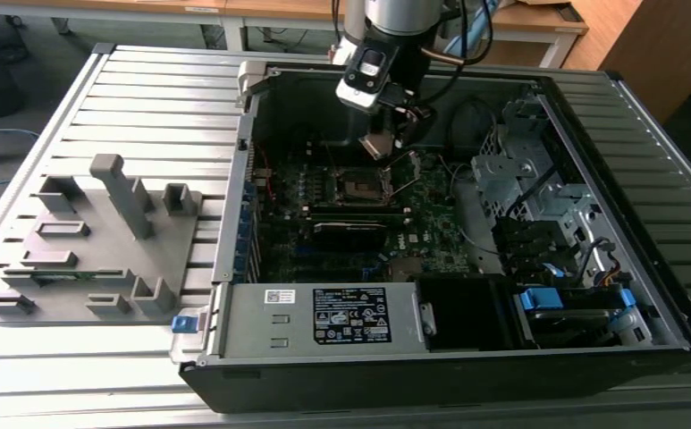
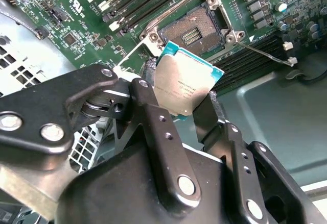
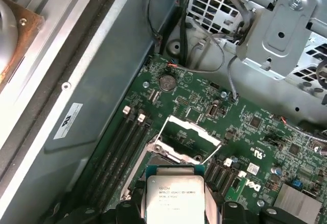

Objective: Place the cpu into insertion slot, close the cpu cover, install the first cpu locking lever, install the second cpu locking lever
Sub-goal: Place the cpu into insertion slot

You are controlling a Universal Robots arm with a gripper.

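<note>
Between my gripper's [image 1: 381, 143] fingers [image 2: 153, 119] sits the cpu [image 2: 186, 83], a flat square chip with a silver-grey top. The gripper is shut on the chip's two opposite edges. In the exterior view the cpu [image 1: 377, 146] hangs tilted inside the open computer case, above and just behind the insertion slot [image 1: 359, 186]. The slot [image 2: 196, 30] lies open, dark centre showing inside its metal rim. The cpu cover [image 3: 193, 126] stands raised as a silvery frame beyond the slot. A thin wire lever [image 2: 268, 51] sticks out beside the socket, unlatched. The cpu [image 3: 175, 198] hides part of the slot in the first wrist view.
The case walls [image 1: 245, 179] surround the motherboard. A metal drive cage [image 1: 536, 179] with cables fills the exterior view's right, and a power supply [image 1: 321, 317] the front. Long black memory slots [image 2: 148, 2] flank the socket. A grey fixture plate [image 1: 95, 241] lies outside the case.
</note>
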